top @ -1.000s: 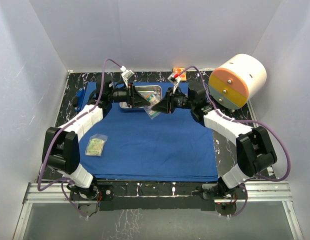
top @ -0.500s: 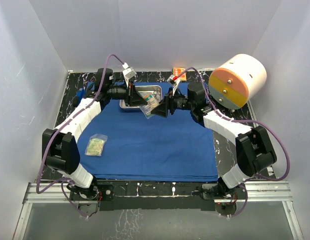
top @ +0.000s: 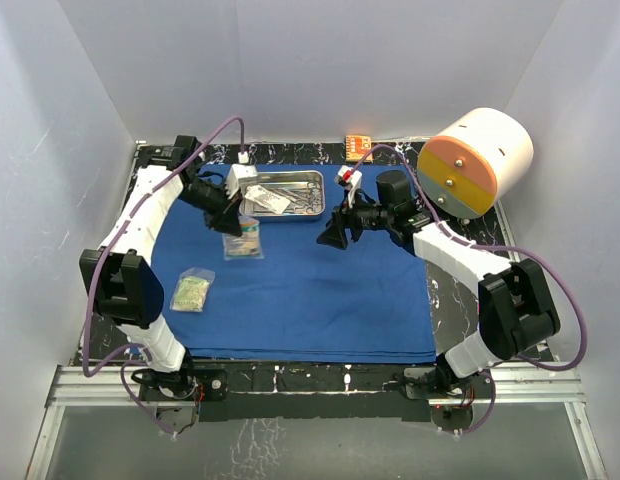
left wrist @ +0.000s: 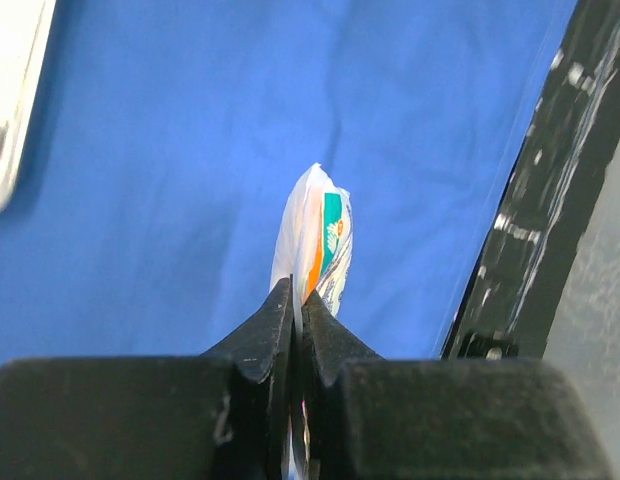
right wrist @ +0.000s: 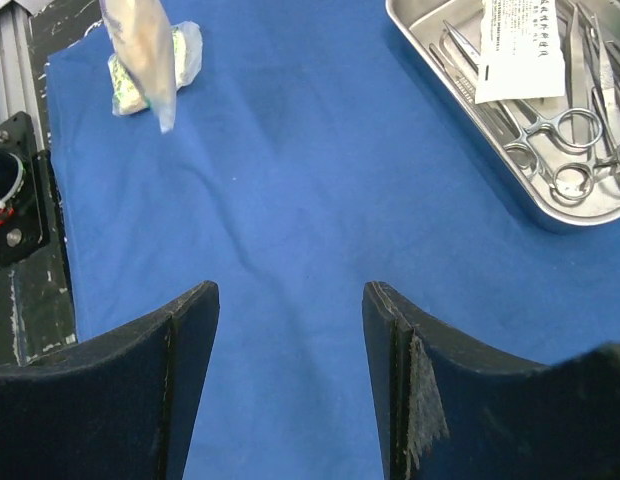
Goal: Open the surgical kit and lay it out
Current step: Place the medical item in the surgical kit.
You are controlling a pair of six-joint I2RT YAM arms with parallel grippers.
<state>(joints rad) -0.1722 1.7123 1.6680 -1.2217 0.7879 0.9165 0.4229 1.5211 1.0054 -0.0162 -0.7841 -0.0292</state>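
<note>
The royal-blue cloth [top: 310, 290] of the surgical kit lies spread flat over the table. At its far edge stands the steel tray [top: 317, 180], holding clamps [right wrist: 562, 130] and a white paper packet [right wrist: 521, 48]. My left gripper [top: 233, 222] is shut on a clear packet [top: 248, 241] that hangs just in front of the tray's left end; its jaws pinch the packet's [left wrist: 318, 238] edge above the cloth's left side. Another clear packet [top: 193, 292] lies on the cloth at the left. My right gripper [top: 330, 236] hovers open and empty [right wrist: 290, 295] over the cloth, right of the tray.
A big white-and-orange cylinder [top: 477, 160] lies on its side at the back right. A small orange box [top: 357, 143] sits behind the tray. Black marbled tabletop [top: 450, 300] borders the cloth, with white walls on three sides.
The left gripper closed on the packet and carried it left. The right gripper let go of it, opened and drew back to the right.
</note>
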